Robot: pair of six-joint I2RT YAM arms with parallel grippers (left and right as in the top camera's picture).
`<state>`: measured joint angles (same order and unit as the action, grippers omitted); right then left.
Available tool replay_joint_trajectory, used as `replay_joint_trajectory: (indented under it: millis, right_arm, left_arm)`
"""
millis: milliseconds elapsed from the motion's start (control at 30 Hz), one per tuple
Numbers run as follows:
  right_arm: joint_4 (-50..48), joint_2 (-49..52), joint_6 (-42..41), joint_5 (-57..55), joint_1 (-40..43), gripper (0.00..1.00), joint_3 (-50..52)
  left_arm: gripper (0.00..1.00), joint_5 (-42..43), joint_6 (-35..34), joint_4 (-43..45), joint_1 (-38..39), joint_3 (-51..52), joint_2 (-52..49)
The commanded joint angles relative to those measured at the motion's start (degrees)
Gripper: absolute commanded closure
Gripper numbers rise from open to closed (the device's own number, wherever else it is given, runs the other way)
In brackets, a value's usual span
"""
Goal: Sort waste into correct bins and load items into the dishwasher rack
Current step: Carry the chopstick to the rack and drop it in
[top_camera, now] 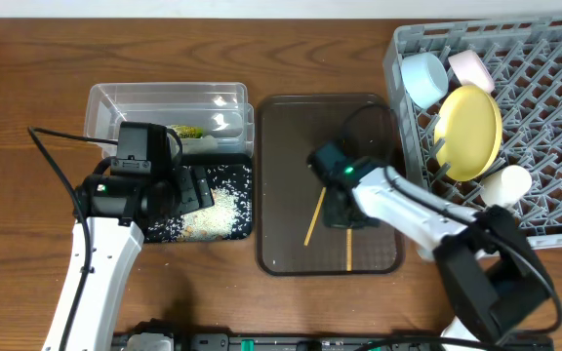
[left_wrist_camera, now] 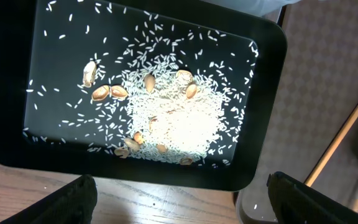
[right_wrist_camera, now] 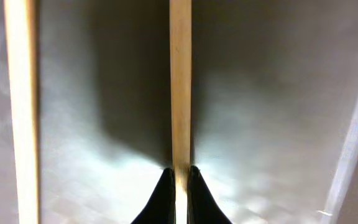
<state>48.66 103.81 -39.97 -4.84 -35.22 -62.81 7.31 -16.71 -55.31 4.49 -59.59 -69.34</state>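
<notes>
Big one first: the large square grey plastic dishwasher rack [top_camera: 554, 88] sat at the right, and it was loaded. A light blue bowl [top_camera: 424, 78] and a small pale cup [top_camera: 471, 68] sat side by side in its upper-left corner in the overhead view. A round yellow plate [top_camera: 468, 132] stood on edge just below them, with a white bowl [top_camera: 507, 183] at the plate's lower edge.

Centre table, the brown rectangular serving tray [top_camera: 281, 146]. The right gripper [right_wrist_camera: 180, 186] was down over it, tips closed to a sliver on one thin wooden chopstick [right_wrist_camera: 180, 81]. Whether that stick was clear of the tray, I could not tell. The second chopstick [right_wrist_camera: 22, 106] lay free, apart to one side.

Left, the clear plastic rectangular tub [top_camera: 115, 102] held the small green-yellow-orange wrapper [top_camera: 187, 132]. Right against it, the shallow black rectangular tray-bin [left_wrist_camera: 266, 43] held loose white rice [left_wrist_camera: 185, 118], heaped in the middle and scattered outward, with tan nut shells [left_wrist_camera: 101, 93] mixed in. The left gripper [left_wrist_camera: 179, 205] hung above the bin's rim, fingers [left_wrist_camera: 73, 199] spread wide, empty. That arm hid part of the bin from overhead.
</notes>
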Motion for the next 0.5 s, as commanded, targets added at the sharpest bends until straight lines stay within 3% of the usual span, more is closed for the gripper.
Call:
replay_joint_trajectory:
  millis: [0,167,467]
  right_arm:
    - [2.86,-7.54,10.99,-1.14,5.25,0.99,-4.50]
    - [9.20,-16.02,34.51,1.88,15.39,0.99,-11.08]
    - [10.93,-16.52,48.54,2.54,29.09,0.99,-12.09]
  left_arm:
    - [0.10,-0.55,-0.46,-0.20,-0.35,-0.24,0.00]
    - [0.10,-0.55,-0.46,-0.13,-0.35,-0.24,0.00]
    - [0.10,-0.55,-0.48,-0.13,-0.35,-0.24,0.00]
